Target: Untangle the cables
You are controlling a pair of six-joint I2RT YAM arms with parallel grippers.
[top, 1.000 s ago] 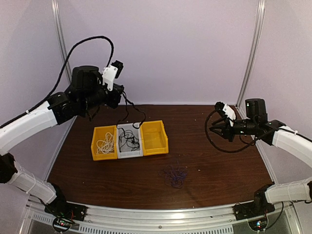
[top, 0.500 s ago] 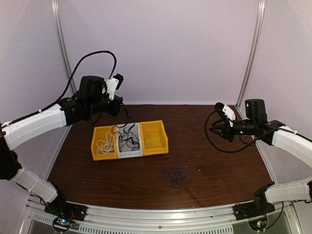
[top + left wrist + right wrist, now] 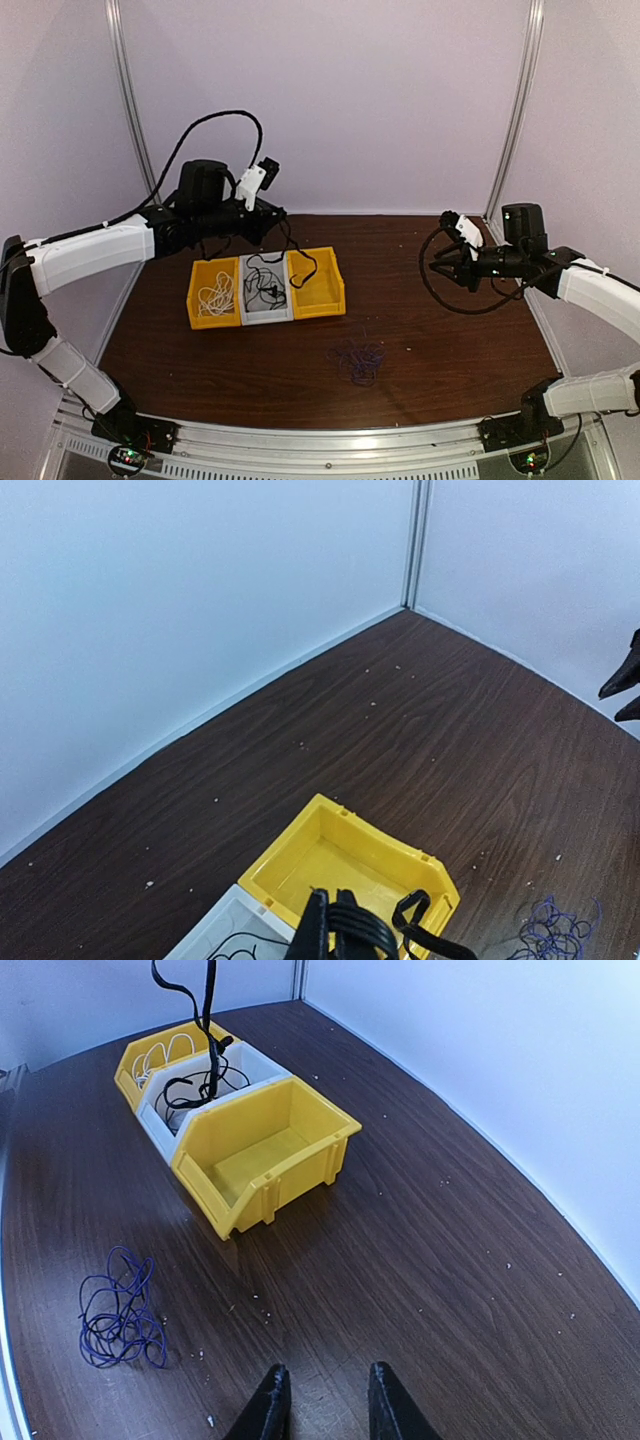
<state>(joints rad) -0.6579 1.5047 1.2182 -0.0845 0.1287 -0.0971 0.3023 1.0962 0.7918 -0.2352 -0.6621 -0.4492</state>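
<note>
Swung rightward since a second ago, the left gripper (image 3: 275,214) now hangs over the bins; the white cable (image 3: 212,295) lies in the left yellow bin (image 3: 192,300); the gripper pinches the black cable (image 3: 260,284), being lowered, I judge, to lay it into the grey bin (image 3: 268,315); one loop droops over the bare right yellow bin (image 3: 322,285); the pinch itself shows at the bottom edge of the wrist view; the blue cable (image 3: 357,360) lies loose on the table (image 3: 450,350); the right gripper (image 3: 326,1375) waits apart, narrowly parted, empty.
</note>
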